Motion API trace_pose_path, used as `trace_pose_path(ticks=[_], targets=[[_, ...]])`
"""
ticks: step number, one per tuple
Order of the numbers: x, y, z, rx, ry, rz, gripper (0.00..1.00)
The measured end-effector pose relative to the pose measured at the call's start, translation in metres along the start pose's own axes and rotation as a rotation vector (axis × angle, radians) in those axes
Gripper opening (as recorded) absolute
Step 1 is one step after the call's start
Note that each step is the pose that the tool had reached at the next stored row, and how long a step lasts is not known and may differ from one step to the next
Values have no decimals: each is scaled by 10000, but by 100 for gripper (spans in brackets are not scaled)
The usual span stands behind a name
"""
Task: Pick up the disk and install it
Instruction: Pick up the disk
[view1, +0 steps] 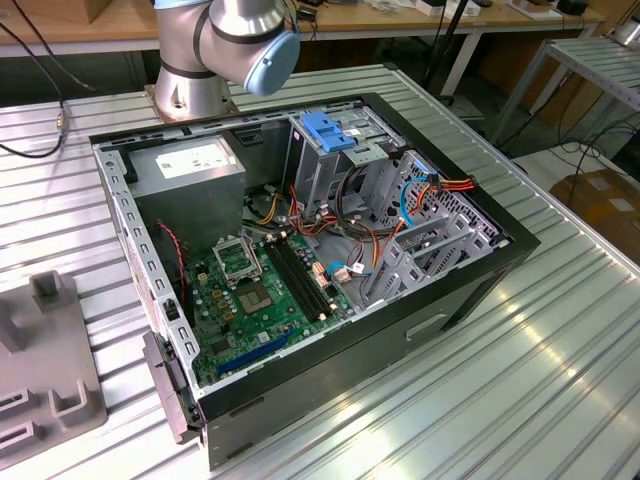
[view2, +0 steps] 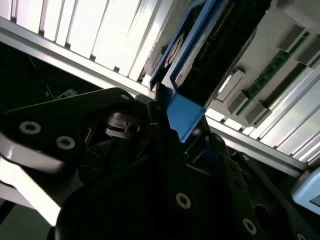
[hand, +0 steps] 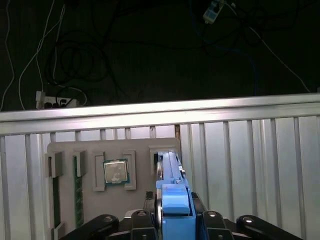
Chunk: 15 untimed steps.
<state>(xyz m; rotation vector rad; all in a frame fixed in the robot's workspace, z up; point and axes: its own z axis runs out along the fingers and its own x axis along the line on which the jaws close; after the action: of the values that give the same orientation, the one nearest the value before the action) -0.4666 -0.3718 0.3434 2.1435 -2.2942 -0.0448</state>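
- The ribbed metal table (view1: 560, 380) bears the open computer case (view1: 330, 370). In the case stands a tall drive cage (view1: 325, 170) topped by a blue latch (view1: 328, 130).
- A grey fixture tray (hand: 100, 200) lies on the table, apart from the case on the exterior view's left. A processor (hand: 115, 171) and a memory stick (hand: 78, 190) are seated in its pockets.
- The disk (hand: 169, 170) is seen edge-on in the first wrist view, standing upright in a slot of that tray, beside the processor.
- The pick-up step is judged to be in hand: the disk is gripped but looks not yet clear of its slot, and nothing has been installed.
- The gripper (hand: 175, 216) is set over the near end of the disk. Its jaws are drawn in narrowly against both sides of the blue carrier, and seem clamped on it.
- The lift is judged to call for a straight pull along the slot, so that the rails are not jammed against the tray walls.
- In the second wrist view the disk (view2: 220, 50) shows as a thin dark slab edged by bright blue rails, with a blue tab reaching between the jaws.
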Motion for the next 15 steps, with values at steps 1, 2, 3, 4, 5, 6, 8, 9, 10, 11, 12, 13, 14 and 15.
trace_pose_path(ticks=[1, 2, 3, 4, 5, 6, 8, 9, 10, 11, 12, 13, 14, 15], targets=[[-1, 1, -54, -7, -1, 0, 37], [-1, 1, -61, -8, 0, -1, 37], [-1, 1, -61, -8, 0, 0, 37], [-1, 1, -61, -9, 0, 0, 37], [-1, 1, -61, -9, 0, 0, 37], [-1, 1, -62, -9, 0, 0, 37], [-1, 1, -62, -10, 1, 0, 37], [-1, 1, -62, -10, 0, 0, 37], [-1, 1, -62, -10, 0, 0, 37], [-1, 1, -62, -10, 0, 0, 37], [-1, 1, -62, -10, 0, 0, 37], [-1, 1, -62, -10, 0, 0, 37], [-1, 1, -62, -10, 0, 0, 37], [-1, 1, -62, -10, 0, 0, 37]])
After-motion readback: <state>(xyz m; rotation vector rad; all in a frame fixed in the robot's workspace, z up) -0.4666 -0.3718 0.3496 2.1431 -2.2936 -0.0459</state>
